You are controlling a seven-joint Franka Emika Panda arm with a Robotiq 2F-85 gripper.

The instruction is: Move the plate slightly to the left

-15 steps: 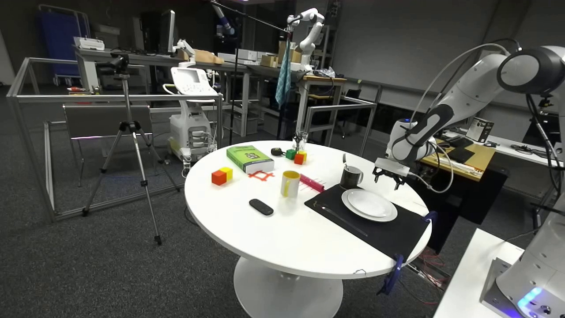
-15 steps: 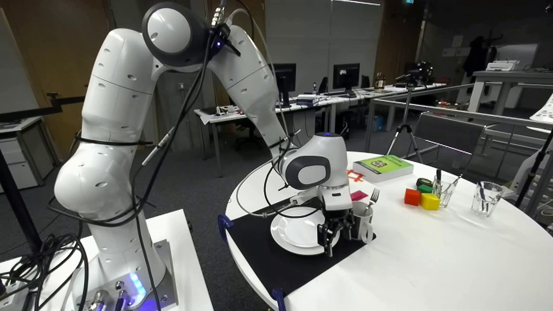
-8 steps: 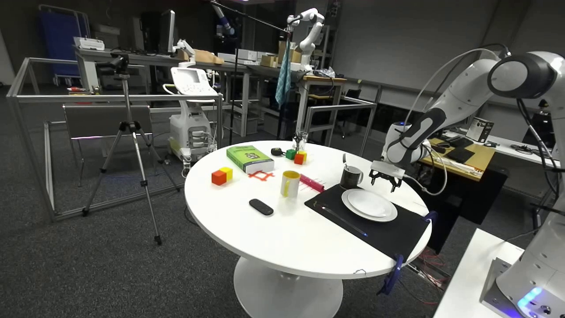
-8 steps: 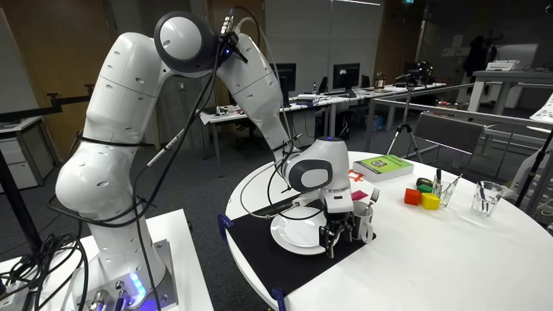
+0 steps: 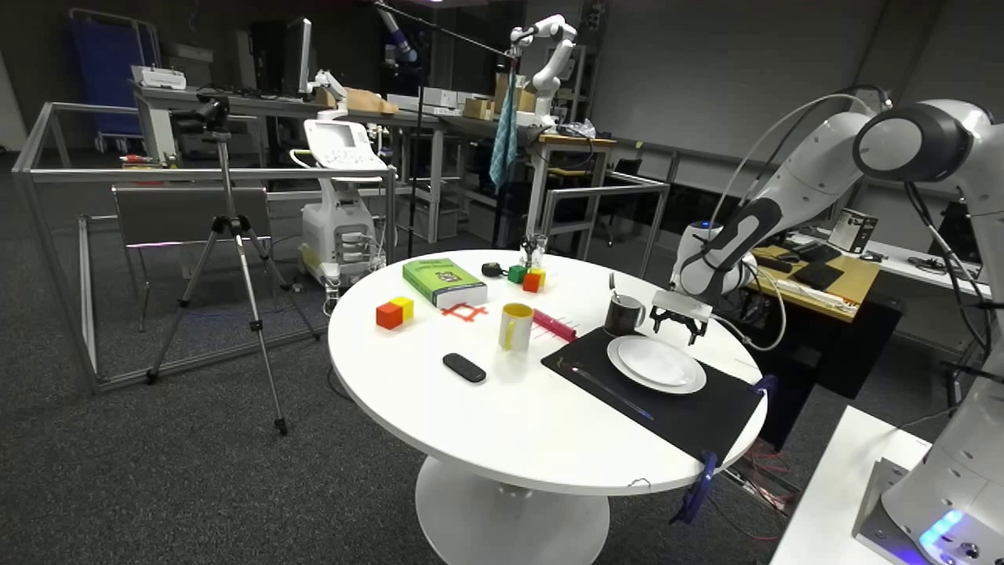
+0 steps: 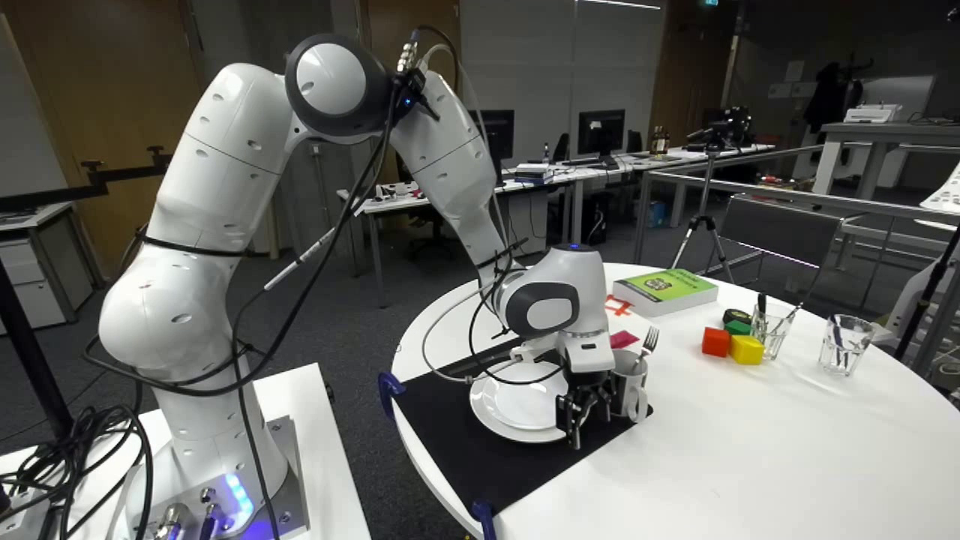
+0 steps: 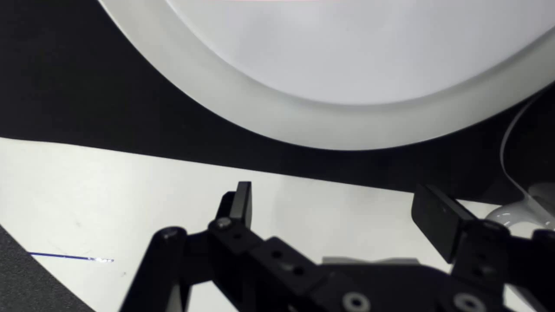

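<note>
The round white plate (image 5: 657, 362) lies flat on the black mat (image 5: 690, 416) near the table's edge; it also shows in an exterior view (image 6: 517, 409) and, in part, in the wrist view (image 7: 347, 125). My gripper (image 5: 674, 333) is open and empty, fingers pointing down. In an exterior view the gripper (image 6: 590, 427) overlaps the plate's near right rim and hides part of it, close to the grey mug. In the wrist view the gripper (image 7: 333, 188) has its fingers wide apart, with white table between them; the plate's rim lies beyond the fingertips, not between them.
A mug (image 6: 628, 382) with a fork stands close beside the plate and gripper; its handle (image 7: 511, 212) shows in the wrist view. Blue clamps (image 5: 698, 486) hold the mat at the table's edge. A yellow-white mug (image 5: 515, 329), book (image 5: 445, 282), blocks and glasses (image 6: 844, 345) stand further off.
My gripper has moved a little toward the grey mug and slightly lower beside the plate. It stays open. The plate and other objects have not moved.
</note>
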